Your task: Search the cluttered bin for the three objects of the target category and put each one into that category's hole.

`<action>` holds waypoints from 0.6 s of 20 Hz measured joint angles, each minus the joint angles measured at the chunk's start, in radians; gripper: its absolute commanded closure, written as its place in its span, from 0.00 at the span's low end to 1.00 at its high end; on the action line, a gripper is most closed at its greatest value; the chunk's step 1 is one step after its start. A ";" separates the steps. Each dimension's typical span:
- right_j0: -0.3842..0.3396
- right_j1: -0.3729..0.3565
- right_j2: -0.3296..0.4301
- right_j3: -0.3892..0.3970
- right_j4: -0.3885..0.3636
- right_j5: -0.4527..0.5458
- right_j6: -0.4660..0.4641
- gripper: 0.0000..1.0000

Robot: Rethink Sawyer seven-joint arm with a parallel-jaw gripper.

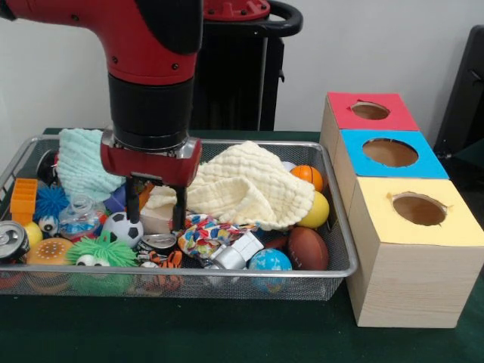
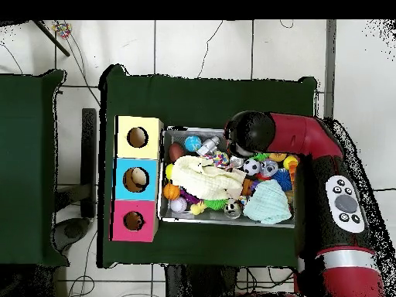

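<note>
Now the hand [image 1: 157,206] hangs above the bin [image 1: 344,261], fingers apart and empty, a soccer ball [image 1: 122,227] just beside them; the hole [image 1: 370,110] lies well off sideways.

Even, bright indoor light, soft shadows under the bin [image 1: 333,281], mild overall softness, white floor washed out overhead

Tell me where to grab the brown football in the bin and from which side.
Grip the brown football across its narrow middle, coming straight down from above. It lies on its side near the bin corner closest to the boxes, its upper surface exposed, while a globe ball and the mesh wall probably block a sideways approach.
</note>
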 measured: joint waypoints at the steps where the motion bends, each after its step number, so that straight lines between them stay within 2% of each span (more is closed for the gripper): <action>1: 0.000 0.000 0.000 0.008 0.000 -0.008 0.000 0.00; 9: 0.000 0.001 0.000 0.113 -0.002 -0.229 0.000 0.00; 10: -0.001 0.003 0.000 0.133 -0.002 -0.297 0.000 0.00; 12: -0.003 0.006 0.000 0.153 -0.003 -0.370 0.000 0.00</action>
